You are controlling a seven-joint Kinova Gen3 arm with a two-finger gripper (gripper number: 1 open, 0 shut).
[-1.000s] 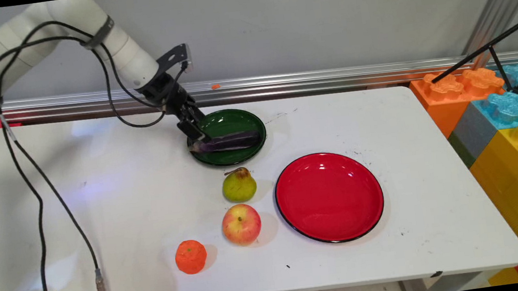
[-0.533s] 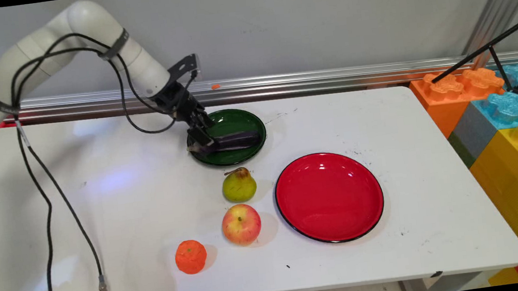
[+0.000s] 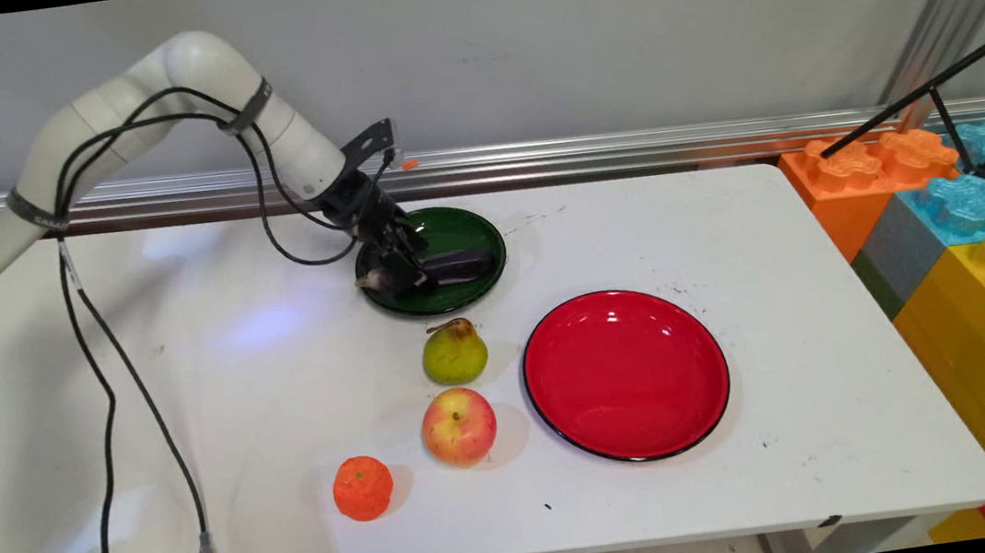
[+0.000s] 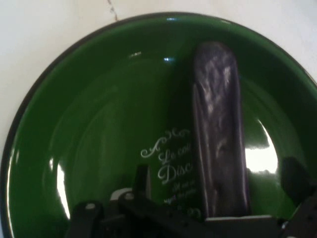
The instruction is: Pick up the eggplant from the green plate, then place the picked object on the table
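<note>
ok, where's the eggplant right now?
In the main view, the eggplant lies in the green plate at the table's far side, behind the pear, with the gripper at its stem end.

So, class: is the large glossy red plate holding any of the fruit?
No: the large glossy red plate lies bare, while the green pear and red-yellow apple sit on the white table beside it.

In the main view the gripper [image 3: 407, 272] covers the middle of the eggplant [image 3: 454, 266], so you see only its stem end and far half; whether the fingers touch it cannot be told. In the hand view the bottom edge cuts off the eggplant's [image 4: 220, 134] near end, and the linkage hides it there. The green plate [image 4: 89, 124] runs out of that picture at right and bottom, and the eggplant covers part of its white lettering, unreadable beyond a few letters.
</note>
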